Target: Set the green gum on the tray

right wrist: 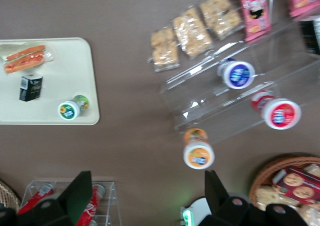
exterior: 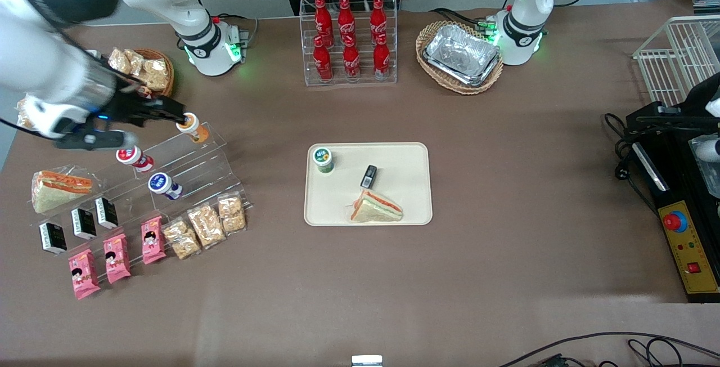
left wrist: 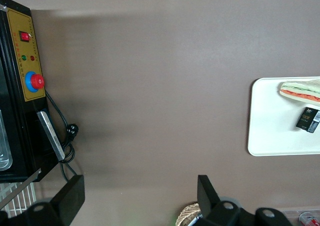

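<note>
Green gum (exterior: 323, 159) stands upright on the tray (exterior: 405, 198), at its corner toward the working arm. Your end effector (exterior: 181, 115) hovers spread and empty over the acrylic rack (beside the orange jar (exterior: 191, 126)); gum lies well apart, roughly 4 o'clock in the front view.
</note>
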You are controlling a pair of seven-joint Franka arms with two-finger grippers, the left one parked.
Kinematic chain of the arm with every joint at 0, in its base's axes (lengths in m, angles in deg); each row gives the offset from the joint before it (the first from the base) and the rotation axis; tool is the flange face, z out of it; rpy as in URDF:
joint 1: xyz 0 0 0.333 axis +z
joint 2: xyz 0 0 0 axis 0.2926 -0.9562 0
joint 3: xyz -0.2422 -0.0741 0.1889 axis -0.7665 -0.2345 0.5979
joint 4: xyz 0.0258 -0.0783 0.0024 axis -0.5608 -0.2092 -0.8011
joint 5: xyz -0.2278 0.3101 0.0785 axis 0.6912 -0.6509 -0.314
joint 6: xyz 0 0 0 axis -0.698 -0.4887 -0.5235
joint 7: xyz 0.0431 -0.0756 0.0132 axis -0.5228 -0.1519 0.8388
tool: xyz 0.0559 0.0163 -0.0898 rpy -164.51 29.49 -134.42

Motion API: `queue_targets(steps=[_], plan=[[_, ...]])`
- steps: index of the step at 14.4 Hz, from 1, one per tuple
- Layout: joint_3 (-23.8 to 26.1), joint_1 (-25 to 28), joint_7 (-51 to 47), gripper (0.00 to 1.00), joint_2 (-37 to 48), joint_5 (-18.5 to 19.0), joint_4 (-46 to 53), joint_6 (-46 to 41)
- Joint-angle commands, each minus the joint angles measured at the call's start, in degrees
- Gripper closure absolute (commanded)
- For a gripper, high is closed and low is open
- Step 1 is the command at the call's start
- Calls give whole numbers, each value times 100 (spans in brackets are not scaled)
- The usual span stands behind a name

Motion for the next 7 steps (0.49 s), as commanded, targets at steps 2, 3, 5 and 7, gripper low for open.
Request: queue_targets(steps=[2,3,5,7], plan=[[70,-604,181,0,-207,169,690,-646],[70,-727,181,0,-233,178,830,-734],[70,-947,225,0,-233,317,980,-840],[17,-1096,863,0,-225,494,1016,-875]])
